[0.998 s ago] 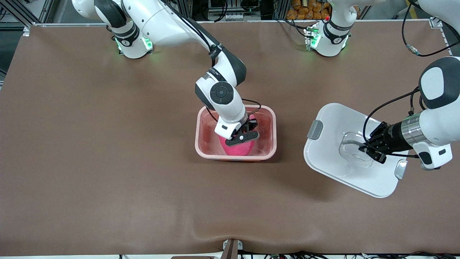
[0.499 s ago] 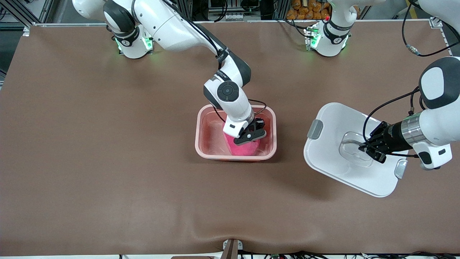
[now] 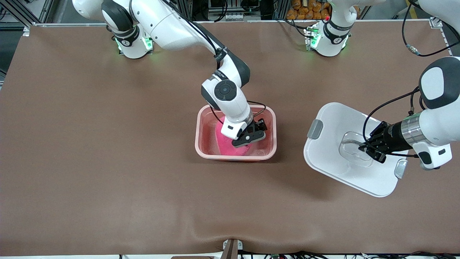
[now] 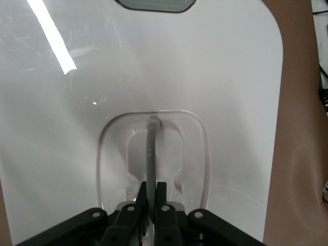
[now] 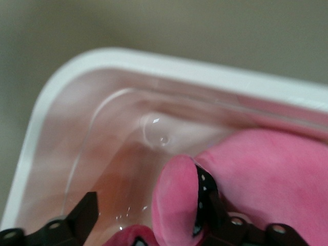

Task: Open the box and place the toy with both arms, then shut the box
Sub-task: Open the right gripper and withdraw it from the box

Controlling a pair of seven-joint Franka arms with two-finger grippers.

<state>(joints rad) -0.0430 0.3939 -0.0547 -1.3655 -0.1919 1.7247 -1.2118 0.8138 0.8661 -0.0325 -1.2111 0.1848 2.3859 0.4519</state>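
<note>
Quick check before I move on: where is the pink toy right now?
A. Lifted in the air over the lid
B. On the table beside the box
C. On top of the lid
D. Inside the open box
D. The toy lies inside the open box, with the right hand open just above it, while the left hand grips the handle of the lid toward the left arm's end of the table.

Box (image 3: 271,118): translucent pink plastic, glossy, smooth. Lid (image 3: 334,158): white glossy plastic, streaked with glare; handle (image 4: 150,154) grey, possibly metal. Toy (image 5: 287,174): pink plush, soft matt nap. Table cover (image 3: 107,162): brown, matt, slightly wrinkled.
</note>
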